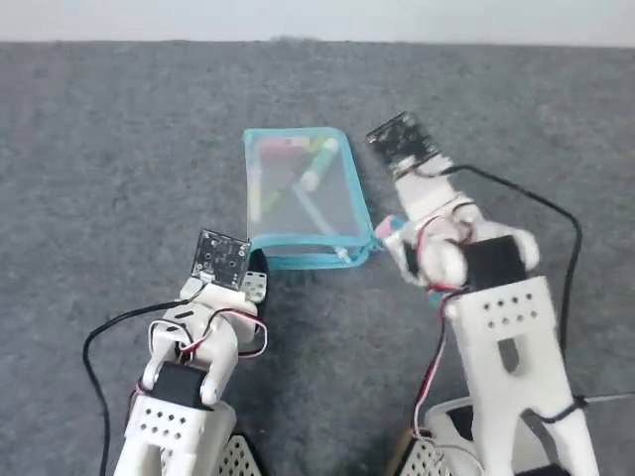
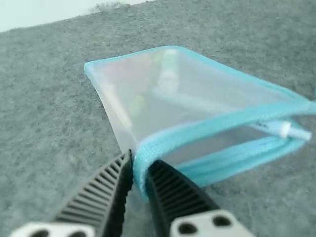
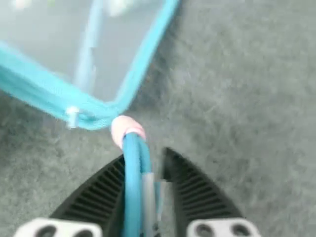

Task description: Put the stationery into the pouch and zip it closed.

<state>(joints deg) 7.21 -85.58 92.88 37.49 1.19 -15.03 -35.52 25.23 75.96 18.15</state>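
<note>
Two robot arms work a grey mat [image 1: 119, 149] on a table, seen from above with a clear pouch [image 1: 298, 250] lying flat between them. The pouch is trimmed in teal and its zipped edge faces the arms.

The right arm [image 1: 496, 307], the bulkier in the overhead view, leans in from the right toward the pouch's near right corner. The left arm [image 1: 189, 367] sits lower and to the left, reaching the near left corner.

Inside the pouch lies some stationery [image 1: 298, 174] – green, red and white pieces seen through the clear wall, too blurred to name one by one.

The left gripper [image 2: 138, 165] is clenched on the pouch's teal zipper band at that corner, its ribbed fingers pinching the fabric and lifting the edge a little off the mat.

The right gripper [image 3: 144, 157] grasps the pouch's blue cord [image 3: 132, 177] between its fingers. The cord's pink end points at the pouch and sits just beside the corner of the teal band, outside the pouch.

The end of a light blue pen pokes out of the pouch near the right arm's end, well apart from the left gripper. Whether the zip is open along its whole length cannot be told.
</note>
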